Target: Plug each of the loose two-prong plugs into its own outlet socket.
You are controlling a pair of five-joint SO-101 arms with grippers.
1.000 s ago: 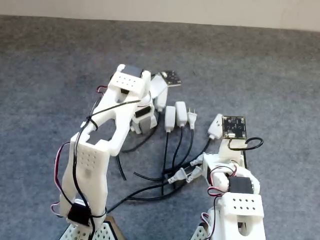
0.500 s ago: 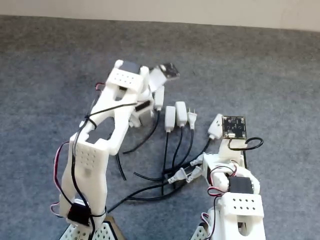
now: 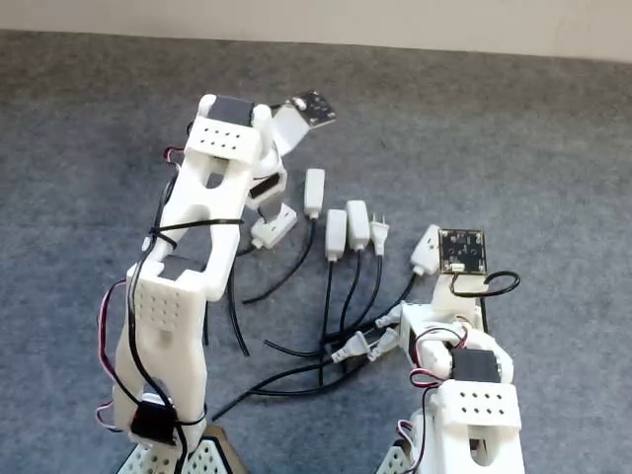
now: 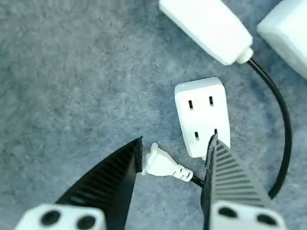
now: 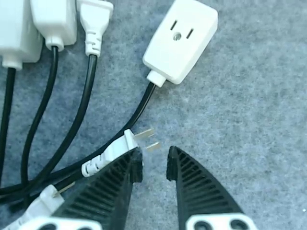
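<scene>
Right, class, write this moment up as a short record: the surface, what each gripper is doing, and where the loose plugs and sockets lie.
Surface: grey carpet
Left gripper: open, straddling a small white plug
Beside that plug: white socket block, both slot pairs empty
Right gripper: jaws slightly apart, holding nothing
Just ahead of it: two-prong plug, prongs bare, lying apart from a single white socket
Cables: black, trailing across the carpet between the arms
</scene>
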